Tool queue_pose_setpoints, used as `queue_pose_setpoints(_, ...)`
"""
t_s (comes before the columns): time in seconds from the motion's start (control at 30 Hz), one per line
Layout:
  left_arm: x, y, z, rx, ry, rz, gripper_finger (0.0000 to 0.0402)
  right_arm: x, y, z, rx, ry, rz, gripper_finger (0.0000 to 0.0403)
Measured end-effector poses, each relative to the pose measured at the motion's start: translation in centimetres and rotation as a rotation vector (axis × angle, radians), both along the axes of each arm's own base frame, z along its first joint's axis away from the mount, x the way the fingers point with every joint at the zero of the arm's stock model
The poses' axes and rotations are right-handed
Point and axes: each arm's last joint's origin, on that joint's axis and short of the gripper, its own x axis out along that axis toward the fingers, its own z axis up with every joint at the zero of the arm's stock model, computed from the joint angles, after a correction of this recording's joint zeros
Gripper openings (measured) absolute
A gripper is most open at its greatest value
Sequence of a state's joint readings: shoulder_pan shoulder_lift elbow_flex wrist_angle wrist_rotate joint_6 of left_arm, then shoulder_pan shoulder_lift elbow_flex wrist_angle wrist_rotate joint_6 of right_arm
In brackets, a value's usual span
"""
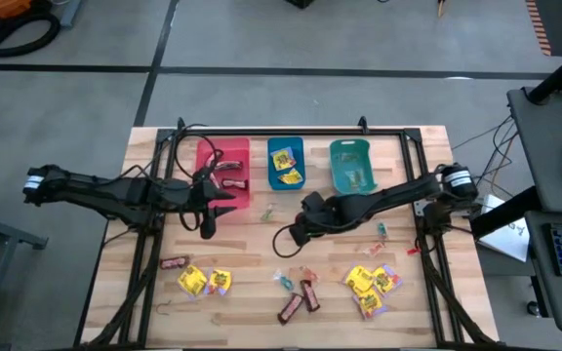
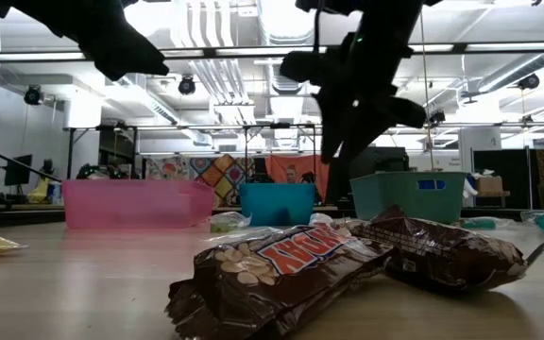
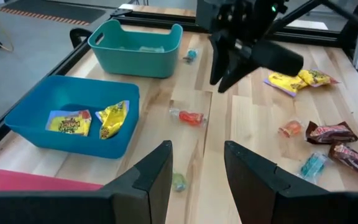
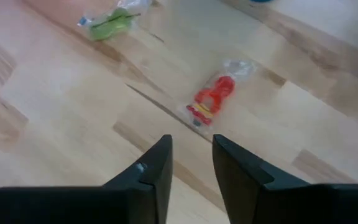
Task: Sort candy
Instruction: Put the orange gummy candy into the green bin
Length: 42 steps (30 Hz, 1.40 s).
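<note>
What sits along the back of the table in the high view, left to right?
Pink bin → blue bin → teal bin.

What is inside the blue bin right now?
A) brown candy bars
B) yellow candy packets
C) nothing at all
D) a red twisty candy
B: the left wrist view shows two yellow packets lying inside the blue bin, and the high view shows yellow in it too; the red twist-wrapped candy lies outside it on the table.
</note>
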<state>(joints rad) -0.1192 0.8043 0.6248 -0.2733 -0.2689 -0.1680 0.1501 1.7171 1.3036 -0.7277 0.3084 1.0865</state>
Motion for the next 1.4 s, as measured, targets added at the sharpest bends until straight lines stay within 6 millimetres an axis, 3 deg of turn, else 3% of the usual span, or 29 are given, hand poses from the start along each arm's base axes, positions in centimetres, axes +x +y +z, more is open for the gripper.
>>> queue_pose_setpoints(0.37, 0.0, 0.0, -0.1, 0.024, 0.011, -0.011, 0.0129, 2.5, -1.1, -2.9, -0.042, 0.042, -0.116, 0.0198)
queue_pose_setpoints(0.9, 0.2, 0.0, -0.3, 0.036, 0.028, -0.015, 0.0129, 3.3, -2.2, -6.9, -0.049, 0.134, -0.168, 0.0203)
queue_pose_setpoints(1.07, 0.2, 0.0, -0.3, 0.036, 0.029, -0.015, 0.0129, 3.4, -2.2, -7.3, -0.045, 0.139, -0.168, 0.0176)
queue_pose_setpoints(1.4, 0.1, 0.0, -0.5, 0.037, 0.034, -0.015, 0.0129, 3.7, -2.1, -6.9, -0.042, 0.115, -0.151, 0.0066)
